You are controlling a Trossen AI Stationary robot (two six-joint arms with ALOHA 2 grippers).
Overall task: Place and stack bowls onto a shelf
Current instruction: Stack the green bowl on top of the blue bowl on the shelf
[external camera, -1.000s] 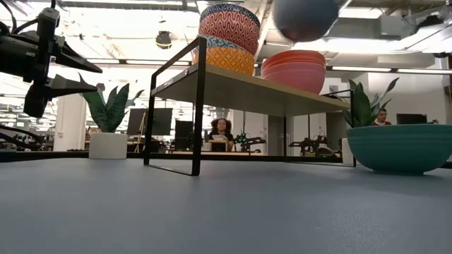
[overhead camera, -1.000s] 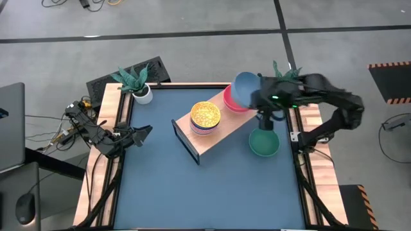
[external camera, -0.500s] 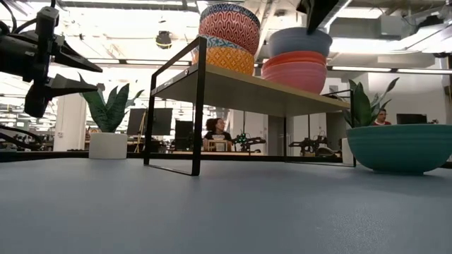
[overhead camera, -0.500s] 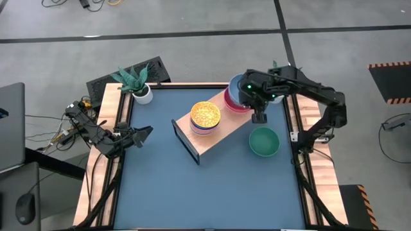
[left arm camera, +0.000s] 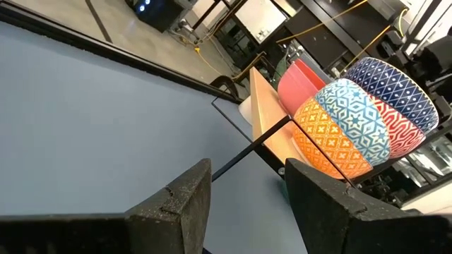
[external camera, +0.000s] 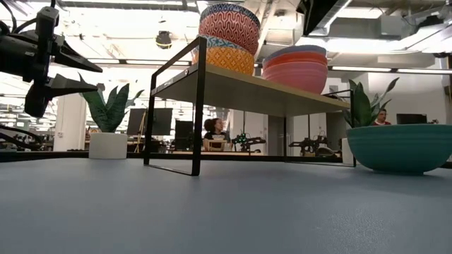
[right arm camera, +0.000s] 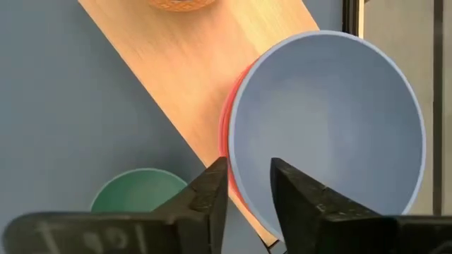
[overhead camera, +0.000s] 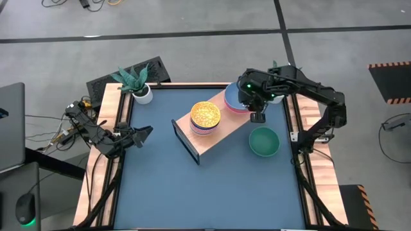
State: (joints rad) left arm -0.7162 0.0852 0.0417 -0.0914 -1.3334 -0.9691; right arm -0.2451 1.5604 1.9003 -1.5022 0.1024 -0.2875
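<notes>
- The blue bowl [right arm camera: 332, 120] sits nested on top of the pink bowls [external camera: 300, 73] at the far right end of the shelf [overhead camera: 218, 131].
- The right gripper [right arm camera: 247, 185] hangs right over that bowl's rim, fingers a bit apart with the rim between them, so basically let go.
- A patterned stack [overhead camera: 205, 117] sits mid-shelf, yellow-orange inside showing on top.
- The teal bowl [overhead camera: 264, 141] is on the table [overhead camera: 205, 192] just beside the shelf.
- The left gripper [left arm camera: 244, 197] waits at the left edge, fingers spread, holding nothing.
</notes>
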